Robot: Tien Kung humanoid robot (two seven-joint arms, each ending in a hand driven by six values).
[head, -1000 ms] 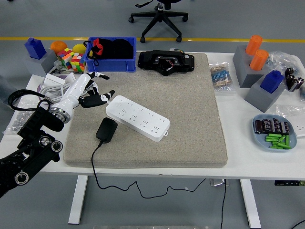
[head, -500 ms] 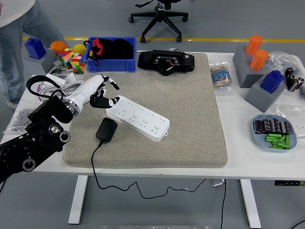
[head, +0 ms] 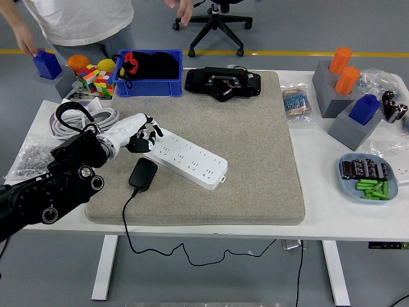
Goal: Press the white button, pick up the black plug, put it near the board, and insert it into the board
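**A:** Across the white table [head: 319, 220] lies a grey mat [head: 255, 160], and on its left half the white power strip [head: 185, 160] runs diagonally, near-right to far-left. What is the arm doing?

**B:** The left hand [head: 137, 133] is over the strip's far-left end, where the white button should be; the button itself I cannot make out under the hand. Its fingers [head: 151, 131] are loosely curled, narrow, holding nothing, tips on or just above the strip. The right hand is out of view.

**A:** And the black plug [head: 142, 174]?

**B:** It lies flat on the mat, just near-left of the strip, its cable trailing off the near edge.

**A:** What could go wrong?

**B:** I'd judge the strip may skid on the mat if the press lands off-centre, or the wrist may nudge the plug.

**A:** What differs from half a second ago?

**B:** The hand has closed in from a more spread pose onto the strip's end, the forearm has shifted right, and a person [head: 83, 19] has moved along the far side, one hand [head: 29, 46] now at the blue block [head: 46, 64].
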